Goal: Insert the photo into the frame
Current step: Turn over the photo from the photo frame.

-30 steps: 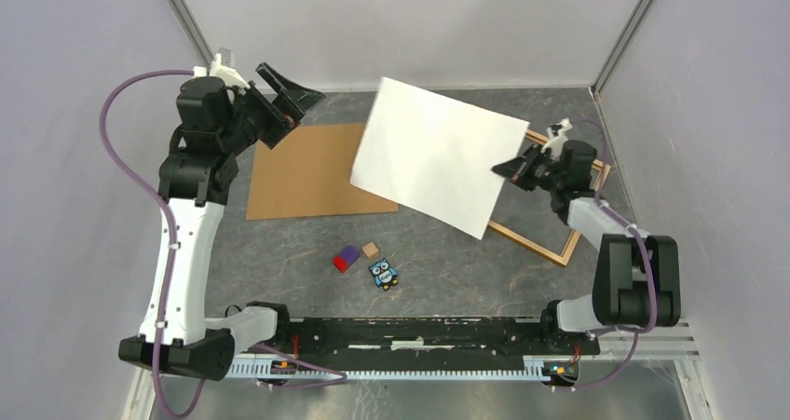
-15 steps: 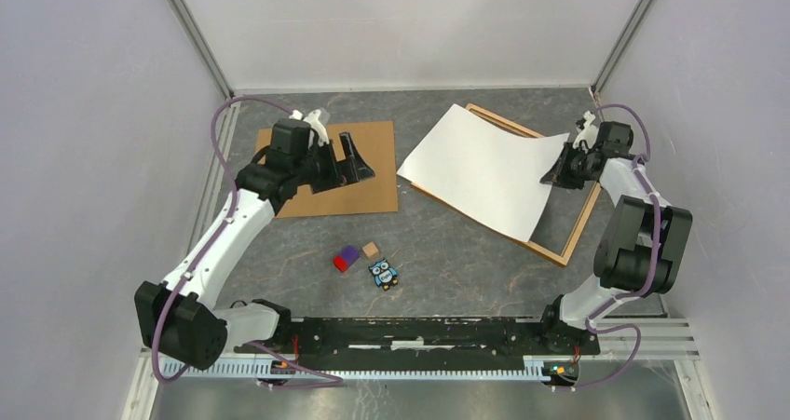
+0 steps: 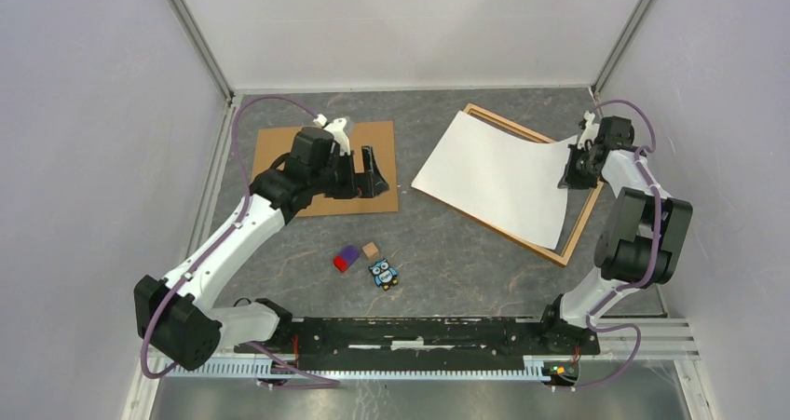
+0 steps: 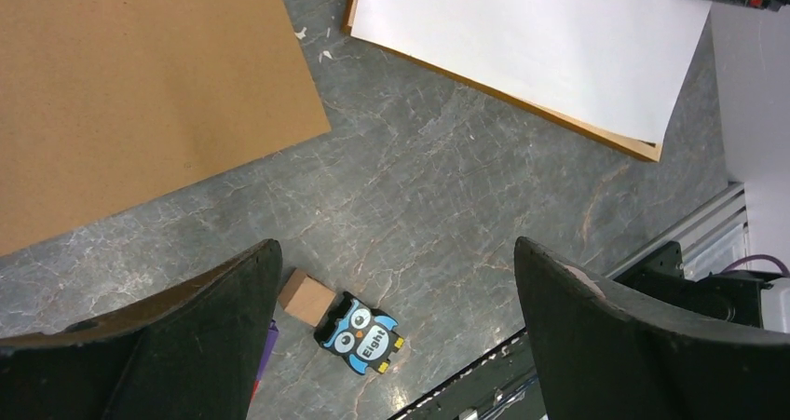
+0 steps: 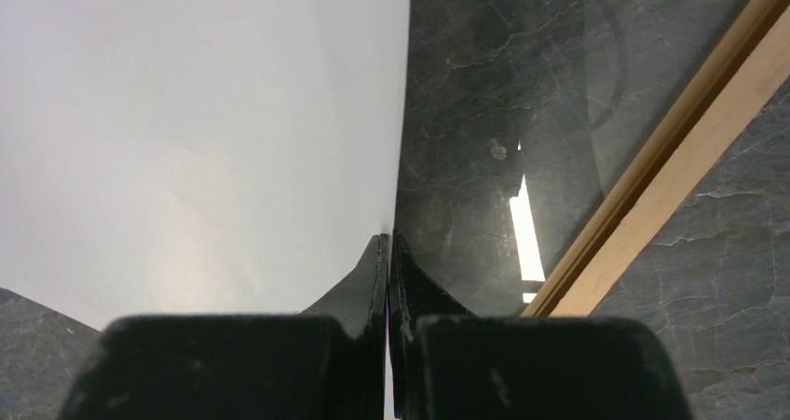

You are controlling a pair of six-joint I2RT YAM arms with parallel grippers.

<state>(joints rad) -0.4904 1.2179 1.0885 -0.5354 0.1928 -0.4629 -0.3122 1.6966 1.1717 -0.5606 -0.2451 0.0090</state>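
The photo (image 3: 494, 178) shows its white back and lies tilted over the frame (image 3: 579, 217), covering most of it. The frame's light wooden rails show at the far corner, the right side and the near edge. My right gripper (image 3: 570, 170) is shut on the photo's right edge, the corner curling up slightly. In the right wrist view the jaws (image 5: 388, 238) pinch the white sheet (image 5: 186, 131), with the frame rail (image 5: 671, 178) to the right. My left gripper (image 3: 373, 170) hangs open over the brown cardboard, holding nothing. Its wrist view shows the photo (image 4: 531, 38) and the frame edge (image 4: 615, 141).
A brown cardboard board (image 3: 359, 206) lies at the back left under the left arm. An owl figure (image 3: 383, 274), a small wooden cube (image 3: 371, 249) and a red-purple block (image 3: 346, 258) sit near the front centre. Side walls stand close to both arms.
The right gripper carried the photo rightward and down until it lay over the frame. The left arm swung down and inward over the cardboard, still open.
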